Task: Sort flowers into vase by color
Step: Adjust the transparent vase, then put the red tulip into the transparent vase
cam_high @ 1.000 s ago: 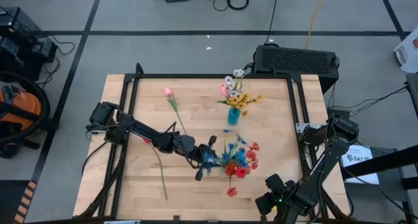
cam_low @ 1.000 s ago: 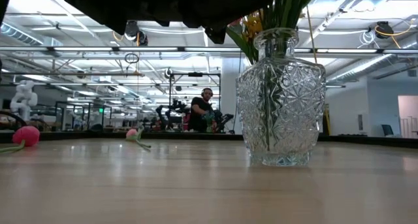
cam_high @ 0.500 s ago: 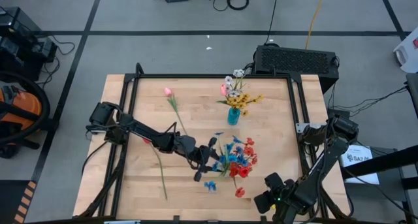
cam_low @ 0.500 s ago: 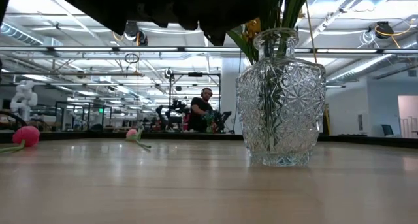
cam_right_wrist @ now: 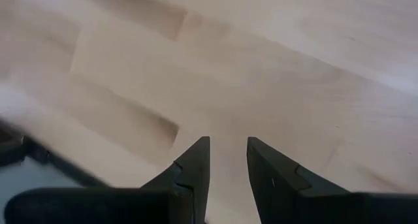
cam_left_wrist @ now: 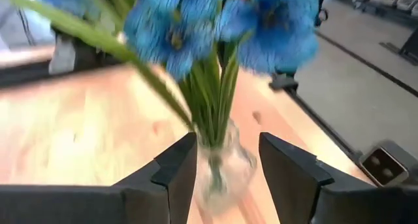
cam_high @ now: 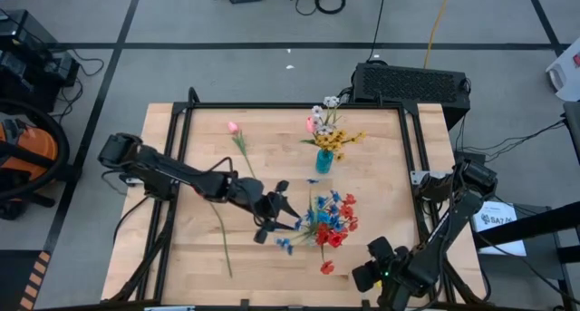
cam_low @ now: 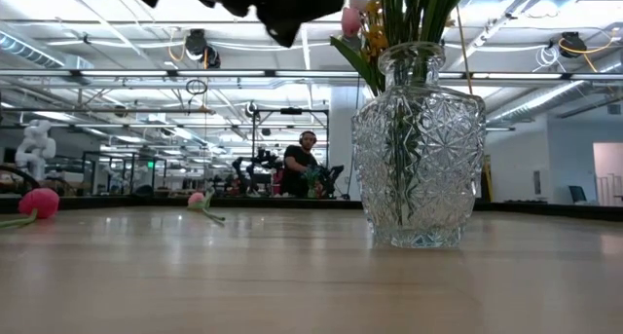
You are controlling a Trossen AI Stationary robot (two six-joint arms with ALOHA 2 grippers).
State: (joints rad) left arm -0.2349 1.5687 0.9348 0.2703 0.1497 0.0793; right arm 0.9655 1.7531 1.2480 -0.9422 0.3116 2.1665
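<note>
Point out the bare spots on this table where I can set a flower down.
Bare wood lies along the far edge left of the yellow bunch vase, past the pink tulip, and at the right side beyond the red and blue flowers. The middle front is crowded around the left claw.

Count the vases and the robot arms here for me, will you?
Vases: 2 (yellow-bunch vase, blue-flower vase)
Robot arms: 2 (left arm, right arm)
Total: 4
</note>
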